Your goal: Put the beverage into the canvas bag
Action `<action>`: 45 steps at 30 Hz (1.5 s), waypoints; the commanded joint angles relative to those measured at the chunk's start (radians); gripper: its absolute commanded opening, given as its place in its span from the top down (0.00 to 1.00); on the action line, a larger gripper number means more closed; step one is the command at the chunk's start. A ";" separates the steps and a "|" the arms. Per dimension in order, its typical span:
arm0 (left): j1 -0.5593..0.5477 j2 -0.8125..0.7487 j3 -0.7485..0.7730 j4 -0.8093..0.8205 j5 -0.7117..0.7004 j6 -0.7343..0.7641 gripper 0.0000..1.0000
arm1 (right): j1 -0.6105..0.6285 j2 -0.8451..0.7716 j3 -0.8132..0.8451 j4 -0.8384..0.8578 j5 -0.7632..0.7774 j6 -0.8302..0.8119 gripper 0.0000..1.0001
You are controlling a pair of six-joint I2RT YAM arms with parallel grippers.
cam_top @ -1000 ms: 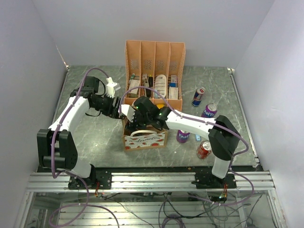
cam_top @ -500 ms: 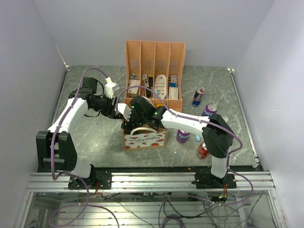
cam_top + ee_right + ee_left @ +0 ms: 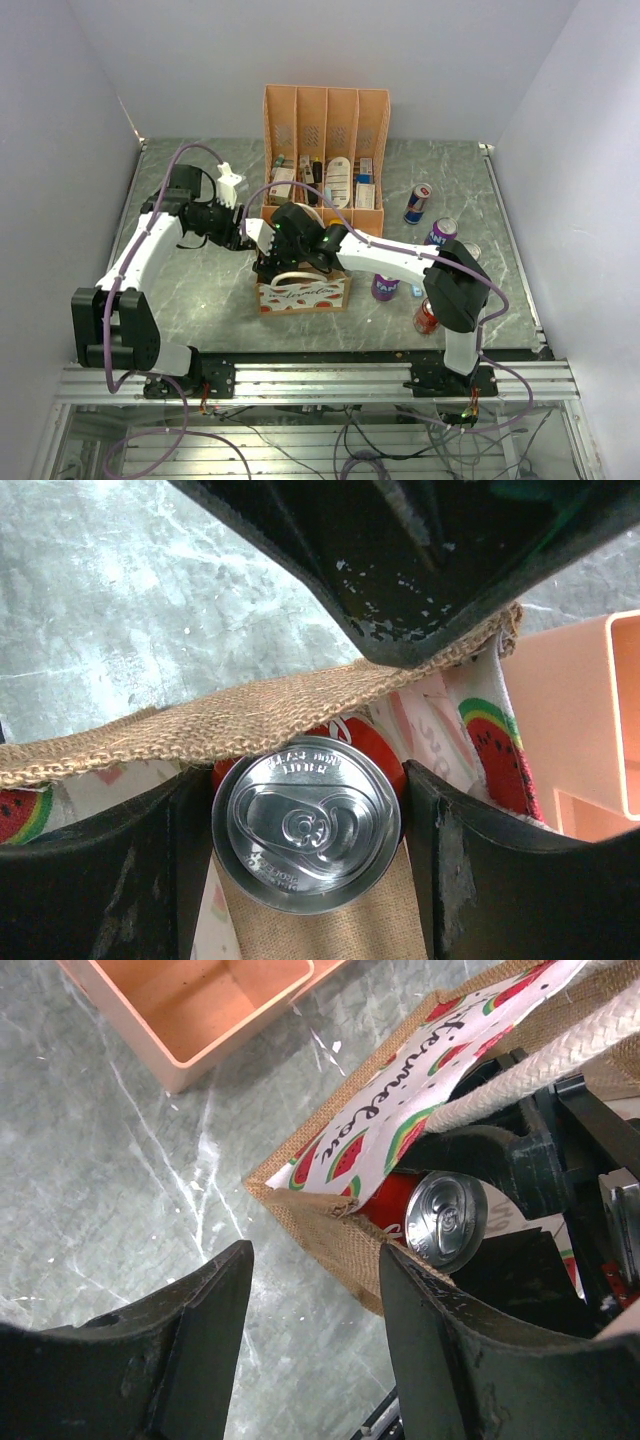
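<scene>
1. A small boxy tan canvas bag point(image 3: 303, 292), with white rope handles, a red watermelon print and black script on its side, stands upright on the grey marbled table point(image 3: 200, 300); in the overhead view it sits at centre frame, just in front of the tall peach plastic file organiser point(image 3: 325, 110).
2. A red can point(image 3: 305, 825) with a silver pull-tab lid lies inside the mouth of the canvas bag; in the right wrist view the hessian rim crosses just above the lid; in the left wrist view the lid shows right of centre, tilted, below the printed panel.
3. The right gripper point(image 3: 308, 780) is down in the bag, its arm entering from the right of the overhead frame; its two black fingers stand one on each side of the red can, close to its body; it is opening around that can.
4. The left gripper point(image 3: 315, 1260) sits at the bag's upper-left corner in the overhead view; its fingers are spread wide and hold nothing; the bag's hessian corner shows beyond the gap; contact with the bag cannot be told.
5. In the right half of the overhead frame, a blue-and-silver can point(image 3: 417, 203) stands near the organiser; a purple can point(image 3: 440, 232) stands below it; a second purple can point(image 3: 385, 287) stands just right of the bag; a loose red can point(image 3: 428, 316) sits at lower right, beside the right arm.
</scene>
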 commanded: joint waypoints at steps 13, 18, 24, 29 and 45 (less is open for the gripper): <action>-0.011 -0.104 -0.008 -0.002 -0.009 0.043 0.37 | -0.007 -0.022 0.113 -0.008 0.020 -0.005 0.13; -0.010 -0.124 0.007 -0.008 -0.024 0.044 0.37 | -0.008 -0.039 0.135 -0.038 0.022 -0.011 0.15; -0.010 -0.156 0.027 -0.011 -0.039 0.056 0.37 | -0.007 -0.081 0.159 -0.081 0.021 -0.035 0.16; -0.010 -0.190 0.051 -0.018 -0.040 0.080 0.35 | -0.008 -0.124 0.179 -0.141 -0.021 -0.063 0.17; -0.011 -0.311 0.108 0.012 -0.110 0.037 0.33 | -0.036 -0.391 0.164 -0.205 -0.015 -0.118 0.19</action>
